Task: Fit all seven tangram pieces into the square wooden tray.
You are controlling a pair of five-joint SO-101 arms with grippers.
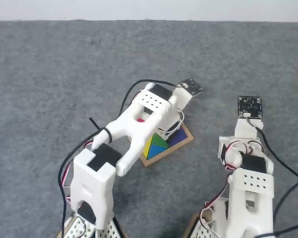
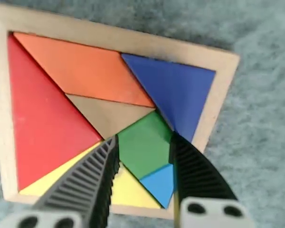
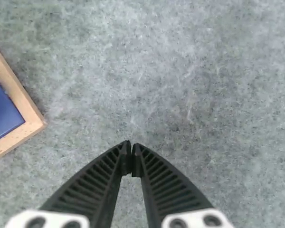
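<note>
Bright, soft, even light from above, with faint shadows and no hard glare.
In the high view the grey carpet-like table cover is evenly lit. The white plastic left arm throws only a pale, soft-edged shadow beside the square wooden tray. The white wall strip along the top is brightest. In the left wrist view the orange parallelogram piece carries a mild matte sheen. In the right wrist view, little shadow falls under the right gripper.
</note>
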